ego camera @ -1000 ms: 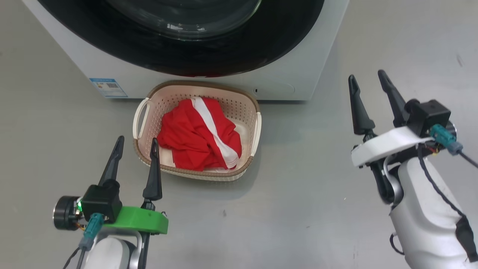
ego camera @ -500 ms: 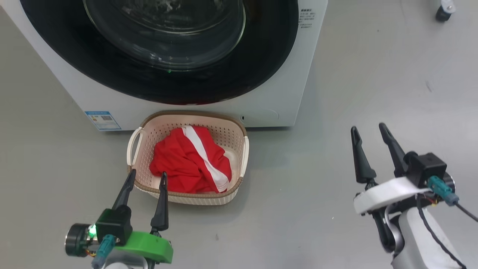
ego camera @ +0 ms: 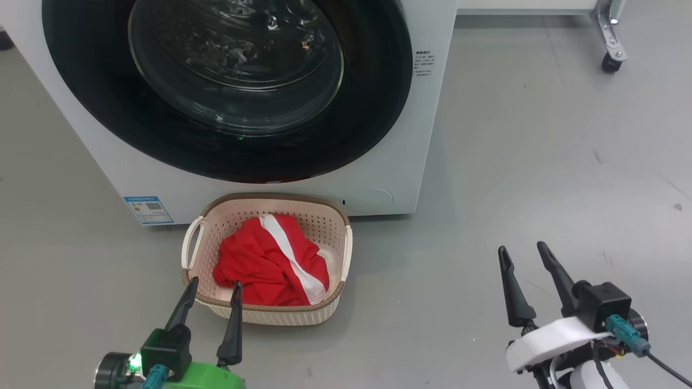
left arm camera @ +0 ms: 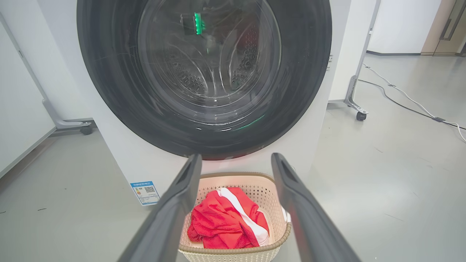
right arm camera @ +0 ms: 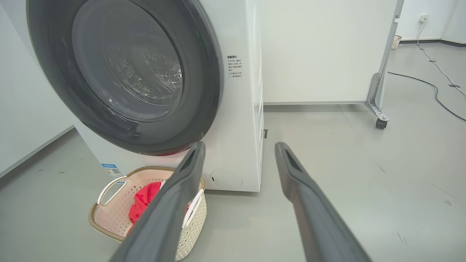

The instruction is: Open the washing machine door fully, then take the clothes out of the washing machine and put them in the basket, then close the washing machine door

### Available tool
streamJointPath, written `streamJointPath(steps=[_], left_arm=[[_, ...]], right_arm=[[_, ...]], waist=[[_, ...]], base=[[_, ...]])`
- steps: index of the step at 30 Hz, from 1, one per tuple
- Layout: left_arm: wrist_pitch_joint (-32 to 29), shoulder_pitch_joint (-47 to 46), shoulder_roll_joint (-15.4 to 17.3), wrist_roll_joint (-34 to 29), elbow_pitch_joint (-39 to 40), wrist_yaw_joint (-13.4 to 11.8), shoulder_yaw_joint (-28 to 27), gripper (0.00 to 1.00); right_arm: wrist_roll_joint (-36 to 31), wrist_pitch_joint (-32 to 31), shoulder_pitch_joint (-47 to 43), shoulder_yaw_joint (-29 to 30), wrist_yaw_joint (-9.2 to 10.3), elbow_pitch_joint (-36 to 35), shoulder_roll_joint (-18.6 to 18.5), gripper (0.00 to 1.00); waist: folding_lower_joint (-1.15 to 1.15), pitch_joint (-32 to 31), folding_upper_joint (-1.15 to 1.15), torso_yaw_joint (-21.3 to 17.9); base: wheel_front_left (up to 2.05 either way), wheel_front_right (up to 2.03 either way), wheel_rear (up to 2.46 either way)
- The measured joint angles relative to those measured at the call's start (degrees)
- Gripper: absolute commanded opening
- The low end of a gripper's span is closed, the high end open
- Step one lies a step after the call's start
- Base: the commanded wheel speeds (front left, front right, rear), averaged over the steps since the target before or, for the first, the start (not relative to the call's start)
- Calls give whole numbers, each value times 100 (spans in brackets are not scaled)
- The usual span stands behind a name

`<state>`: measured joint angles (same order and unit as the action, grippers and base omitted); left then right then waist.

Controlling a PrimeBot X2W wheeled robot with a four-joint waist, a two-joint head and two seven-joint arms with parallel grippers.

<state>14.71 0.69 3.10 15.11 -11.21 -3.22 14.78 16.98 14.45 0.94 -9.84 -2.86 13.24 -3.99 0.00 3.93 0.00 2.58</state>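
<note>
Camera tilted up; clothes (ego camera: 259, 267) lie in basket (ego camera: 281, 320) just beyond left fingers (ego camera: 233, 324), both pairs spread.

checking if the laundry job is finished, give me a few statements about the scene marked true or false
1. The clothes lie in the basket. True.
2. The washing machine door is shut. True.
3. The left hand and the right hand are both open. True.
4. The left hand holds the clothes. False: it is empty.
5. The basket stands on a shelf. False: it stands on the floor, right in front of the washing machine.
</note>
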Motion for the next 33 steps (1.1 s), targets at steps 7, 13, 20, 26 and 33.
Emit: streamJointPath(steps=[7,13,20,26,33], left_arm=[[0,84,21,49,4,9,5,100],[0,110,22,52,29,53,27,100],[-7,135,43,59,26,54,45,100],[-52,155,43,58,33,57,77,100],[-59,174,67,59,45,57,78,100]], right_arm=[[-1,-1,-293,-43,8,-190,43,100],[-44,0,-506,-32,116,-358,49,100],[-45,-1,-644,-29,152,-419,58,100],[-59,-1,-725,-26,159,-511,73,100],[-59,-1,-751,-24,197,-577,80,100]], waist=[[0,-131,0,-97],[0,-176,0,-121],[0,-236,0,-144],[0,-256,0,-150],[0,-272,0,-149]], base=[[0,0,0],[0,0,0],[0,0,0],[0,0,0],[0,0,0]])
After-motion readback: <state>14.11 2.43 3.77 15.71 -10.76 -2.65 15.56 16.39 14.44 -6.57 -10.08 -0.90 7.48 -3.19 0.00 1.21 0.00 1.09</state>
